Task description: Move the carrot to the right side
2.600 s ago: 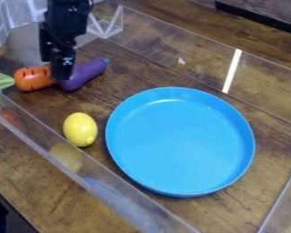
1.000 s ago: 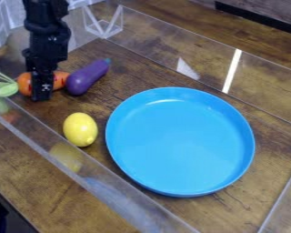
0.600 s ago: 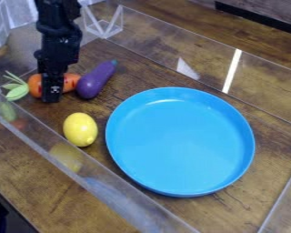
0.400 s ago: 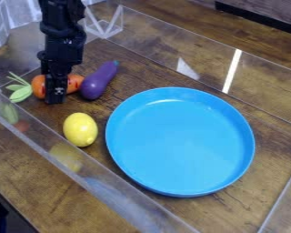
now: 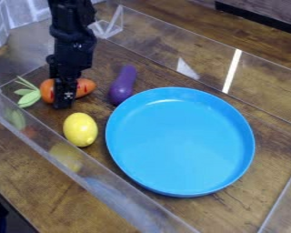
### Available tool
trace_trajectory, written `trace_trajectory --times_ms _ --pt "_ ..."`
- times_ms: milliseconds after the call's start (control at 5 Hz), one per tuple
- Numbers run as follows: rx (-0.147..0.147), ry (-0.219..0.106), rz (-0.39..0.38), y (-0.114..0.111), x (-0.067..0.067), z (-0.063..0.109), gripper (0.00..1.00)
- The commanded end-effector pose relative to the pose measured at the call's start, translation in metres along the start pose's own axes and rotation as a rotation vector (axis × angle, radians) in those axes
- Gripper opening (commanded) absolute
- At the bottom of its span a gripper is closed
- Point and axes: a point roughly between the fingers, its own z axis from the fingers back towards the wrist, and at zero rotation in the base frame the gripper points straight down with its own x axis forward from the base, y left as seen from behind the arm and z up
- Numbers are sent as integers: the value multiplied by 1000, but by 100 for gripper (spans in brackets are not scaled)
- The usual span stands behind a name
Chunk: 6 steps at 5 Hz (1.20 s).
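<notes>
The carrot (image 5: 54,89) lies on the wooden table at the left, orange with its pale green top (image 5: 28,94) pointing left. My black gripper (image 5: 66,91) comes straight down on the carrot's body and is shut on it. Its fingers cover the middle of the carrot, so orange shows on both sides of them. The purple eggplant (image 5: 123,83) lies just right of the carrot, close to the blue plate's rim (image 5: 160,94).
A large blue plate (image 5: 239,118) fills the middle and right of the table. A yellow lemon (image 5: 79,128) sits in front of the carrot. A clear plastic wall (image 5: 39,146) runs along the table's near left edge.
My gripper has slid right with the carrot in it. The eggplant has been pushed right and turned more upright, nearer the plate. Lemon and plate are unmoved.
</notes>
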Motion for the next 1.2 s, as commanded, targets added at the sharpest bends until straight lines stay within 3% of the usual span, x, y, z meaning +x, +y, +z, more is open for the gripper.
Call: trace_trajectory --times_ms 0,400,600,1000 --pt "35 -28 -2 5 12 12 0" --pt "48 -28 126 -4 20 24 0" --pt "67 -44 90 -5 26 46 0" --pt "126 -92 15 -17 41 109 0"
